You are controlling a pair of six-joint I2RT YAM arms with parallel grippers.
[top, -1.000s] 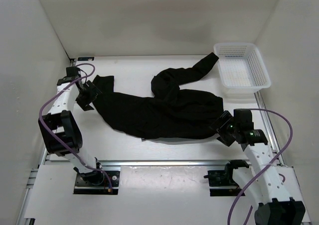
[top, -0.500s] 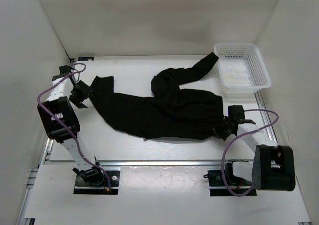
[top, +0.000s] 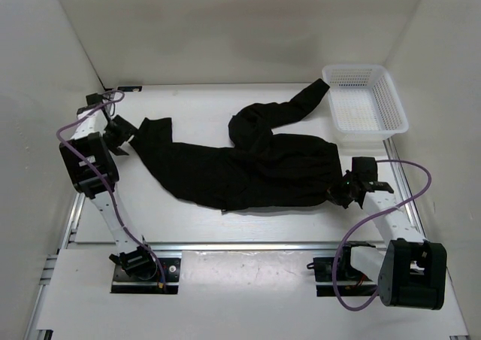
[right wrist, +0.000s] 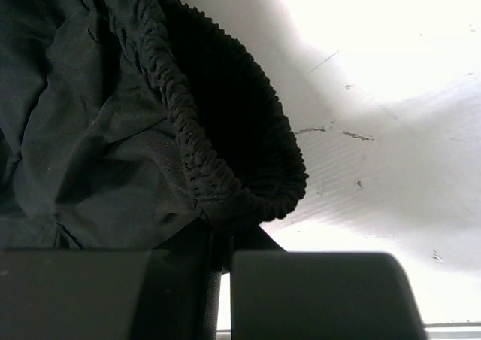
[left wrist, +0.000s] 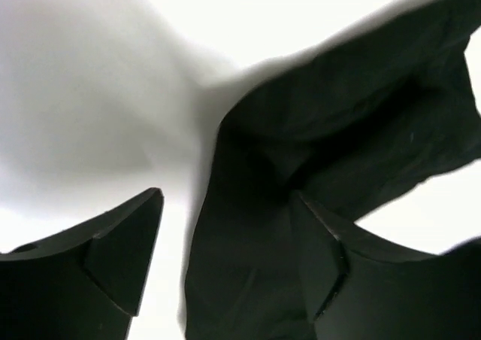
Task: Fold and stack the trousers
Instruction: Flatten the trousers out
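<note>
- The plain black soft-cloth trousers (top: pixel 248 171) lie spread across the middle of the white table (top: pixel 195 107), running from left to right.
- 1 leg loops back toward the far right, and its cuff reaches the far-left corner of the white plastic mesh basket (top: pixel 391 107).
- The cloth is matte and creased. The right wrist view shows a ribbed, gathered elastic waistband (right wrist: pixel 188 144) curling up off the tabletop.
- The right gripper (top: pixel 342 193) is at the trousers' right edge, its jaws pressed together on that waistband.
- The left gripper (top: pixel 129 139) is at the trousers' left end, its 2 jaws spread wide, with cloth lying between them.
- A strip of white tabletop shows between the trousers' near edge and the metal rail (top: pixel 248 244).
- White walls close in the left, far and right sides.
</note>
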